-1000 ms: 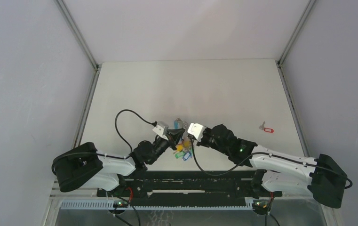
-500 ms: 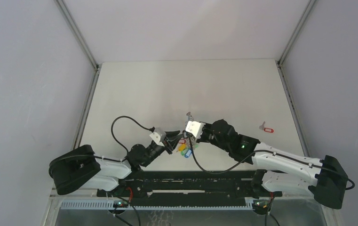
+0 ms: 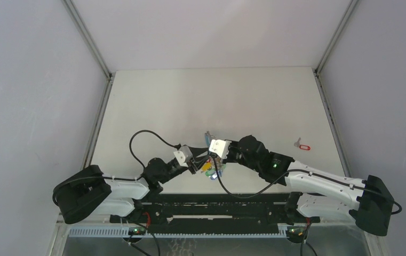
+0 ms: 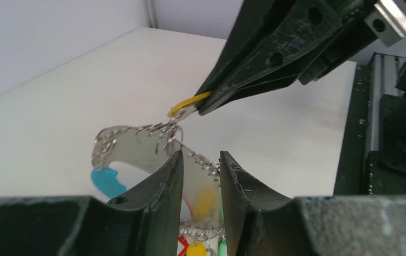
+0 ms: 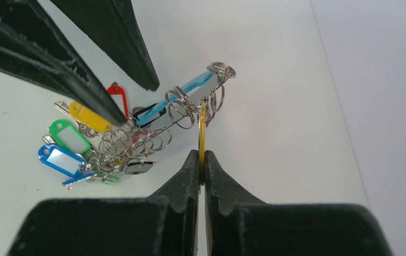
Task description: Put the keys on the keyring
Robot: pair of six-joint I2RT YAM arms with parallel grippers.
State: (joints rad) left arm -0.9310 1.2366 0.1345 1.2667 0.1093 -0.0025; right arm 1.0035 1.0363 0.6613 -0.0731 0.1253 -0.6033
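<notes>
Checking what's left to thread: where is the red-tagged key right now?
In the top view, the red-tagged key lies alone on the right side of the table, close to its right edge and well to the right of the keyring at centre.

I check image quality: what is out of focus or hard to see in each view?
Left wrist: the left fingers look soft up close, the keyring slightly soft. Right wrist: the right fingers blur, keyring and yellow tag are sharp. Top external: even light, keyring tiny.

Left gripper [image 3: 198, 161] and right gripper [image 3: 214, 158] crowd the keyring [image 3: 209, 170]; the far table [image 3: 216, 96] lies open save a red-tagged key [image 3: 302, 145].
</notes>
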